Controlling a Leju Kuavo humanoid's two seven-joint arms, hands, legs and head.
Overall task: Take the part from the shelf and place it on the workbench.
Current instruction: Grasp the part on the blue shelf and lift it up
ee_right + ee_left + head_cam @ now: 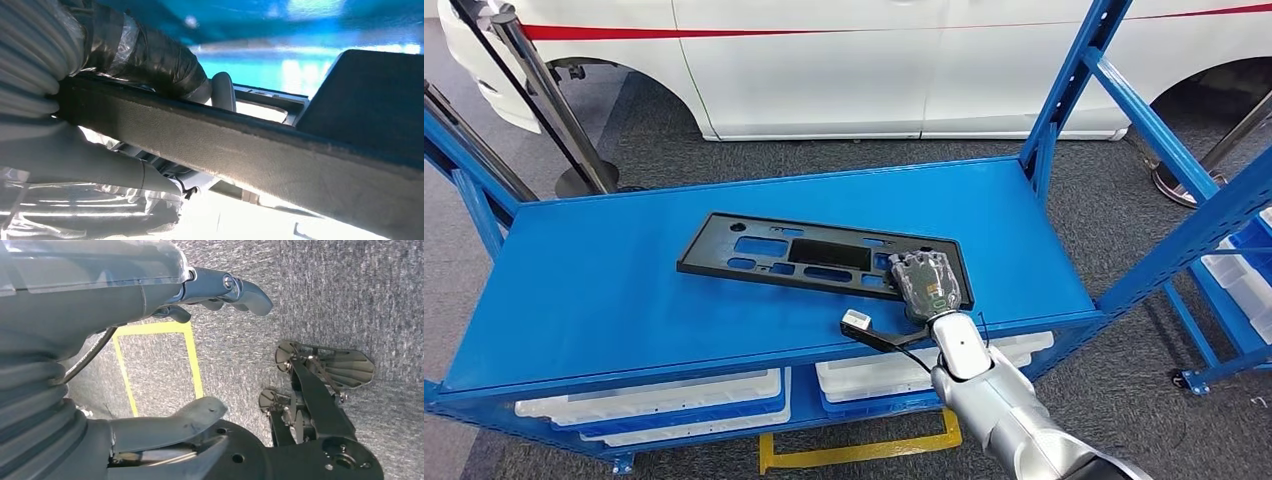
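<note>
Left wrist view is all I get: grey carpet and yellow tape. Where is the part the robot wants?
Observer: In the head view the black part lies flat on the top of the blue shelf.
Operator: Is anything touching it?
Observer: Yes, the right hand is on its right end. Your left hand holds nothing.
Operator: Just resting, or really gripping?
Observer: Gripping. In the right wrist view the fingers lie over the part's edge and the thumb sits under it. I cannot tell whether that end is lifted yet.
</note>
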